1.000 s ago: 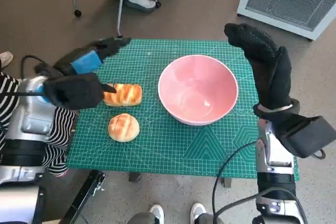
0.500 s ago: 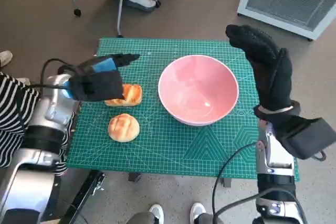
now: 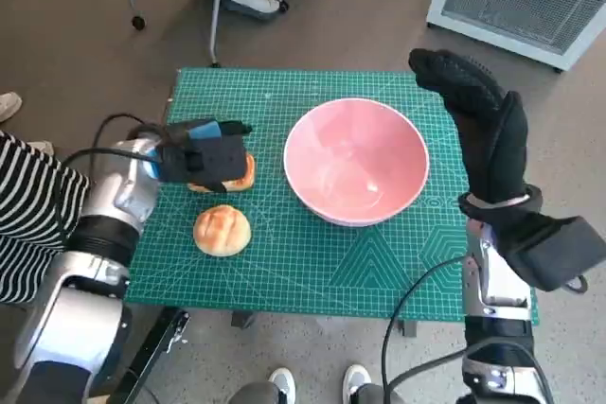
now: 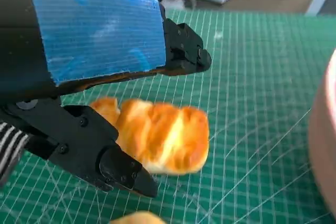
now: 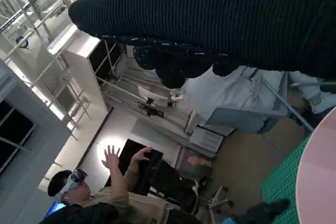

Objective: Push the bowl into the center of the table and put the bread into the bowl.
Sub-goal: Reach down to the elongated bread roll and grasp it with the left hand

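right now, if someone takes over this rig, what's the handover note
Left hand: open, fingers either side of the long bread, not yet gripping.
Right hand: open, raised beside the pink bowl, holding nothing.
Round bread lies on the green mat, nearer the robot than the long one.
Done: bowl sits about mid-table.
Left: grasp each bread and put it in the empty bowl.

left hand: lowered, fingers apart | right hand: raised, fingers extended
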Motion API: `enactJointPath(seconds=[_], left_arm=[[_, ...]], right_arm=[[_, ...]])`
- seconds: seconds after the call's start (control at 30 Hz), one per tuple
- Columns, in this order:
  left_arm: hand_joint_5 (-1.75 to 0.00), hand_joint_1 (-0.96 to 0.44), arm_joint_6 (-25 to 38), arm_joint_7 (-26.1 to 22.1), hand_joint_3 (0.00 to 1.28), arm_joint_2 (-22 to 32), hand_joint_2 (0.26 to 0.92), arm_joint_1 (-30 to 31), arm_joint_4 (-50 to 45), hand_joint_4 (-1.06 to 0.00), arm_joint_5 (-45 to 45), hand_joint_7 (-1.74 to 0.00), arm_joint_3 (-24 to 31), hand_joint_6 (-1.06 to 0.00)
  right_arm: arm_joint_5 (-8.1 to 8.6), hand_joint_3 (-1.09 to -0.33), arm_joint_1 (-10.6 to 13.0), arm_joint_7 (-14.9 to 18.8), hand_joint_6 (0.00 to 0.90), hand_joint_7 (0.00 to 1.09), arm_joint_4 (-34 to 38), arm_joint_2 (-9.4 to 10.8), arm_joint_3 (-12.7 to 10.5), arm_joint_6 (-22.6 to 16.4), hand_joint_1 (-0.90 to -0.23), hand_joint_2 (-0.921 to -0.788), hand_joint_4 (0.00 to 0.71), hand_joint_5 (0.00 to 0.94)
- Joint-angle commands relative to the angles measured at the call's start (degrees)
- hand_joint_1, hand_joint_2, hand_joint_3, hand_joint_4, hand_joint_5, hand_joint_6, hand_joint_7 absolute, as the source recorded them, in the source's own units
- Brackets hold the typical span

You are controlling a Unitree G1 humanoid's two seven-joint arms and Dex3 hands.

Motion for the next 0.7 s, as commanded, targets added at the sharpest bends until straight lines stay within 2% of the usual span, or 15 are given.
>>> enactJointPath(seconds=[0.03, 0.13, 0.23, 0.53, 0.57, 0.6, 0.63, 0.7], left_arm=[[-0.02, -0.20, 1.58, 1.13, 0.01, -0.92, 0.750, -1.44, 2.17, -0.25, 1.01, -0.06, -1.09, -0.42], [-0.03, -0.17, 2.34, 2.15, 0.01, -1.56, 0.757, -1.41, 3.32, -0.28, 1.24, -0.06, -1.54, -0.45], [-0.03, -0.11, 2.69, 3.26, 0.01, -2.04, 0.777, -1.35, 4.36, -0.36, 1.46, -0.07, -2.00, -0.52], [-0.13, 0.01, 1.09, 7.56, 0.03, -2.31, 0.846, -0.56, 5.77, -0.73, 2.43, -0.17, -3.23, -0.76], [-0.32, 0.01, 0.79, 7.83, 0.04, -2.22, 0.861, -0.49, 5.73, -0.73, 2.42, -0.38, -3.28, -0.73], [-0.64, 0.00, 0.58, 8.01, 0.07, -2.16, 0.883, -0.45, 5.72, -0.70, 2.40, -0.70, -3.33, -0.66], [-0.84, 0.00, 0.08, 8.33, 0.09, -2.00, 0.896, -0.34, 5.61, -0.68, 2.33, -0.91, -3.29, -0.62], [-1.00, 0.00, -1.04, 9.01, 0.08, -1.62, 0.908, -0.12, 5.31, -0.69, 2.17, -1.03, -3.15, -0.61]], right_arm=[[0.52, -0.735, 1.57, -0.35, 0.039, 0.62, -0.23, 0.14, -0.12, 1.15, -0.808, -0.921, 0.213, 0.005], [0.60, -0.735, 1.69, -0.25, 0.040, 0.62, -0.35, 0.16, -0.11, 1.24, -0.808, -0.921, 0.212, 0.005], [0.62, -0.736, 1.75, -0.22, 0.040, 0.62, -0.44, 0.18, -0.09, 1.33, -0.807, -0.921, 0.212, 0.004], [1.14, -0.735, 1.93, -0.05, 0.042, 0.62, -0.84, 0.20, -0.20, 2.06, -0.806, -0.921, 0.209, 0.002], [1.21, -0.735, 1.93, -0.03, 0.042, 0.62, -0.85, 0.21, -0.21, 2.12, -0.806, -0.921, 0.209, 0.002], [1.25, -0.734, 1.94, -0.02, 0.043, 0.62, -0.88, 0.21, -0.21, 2.16, -0.806, -0.921, 0.209, 0.002], [1.35, -0.734, 1.92, 0.04, 0.043, 0.62, -0.84, 0.23, -0.22, 2.19, -0.806, -0.921, 0.209, 0.002], [1.46, -0.734, 1.91, 0.17, 0.043, 0.62, -0.78, 0.27, -0.21, 2.15, -0.806, -0.921, 0.209, 0.002]])
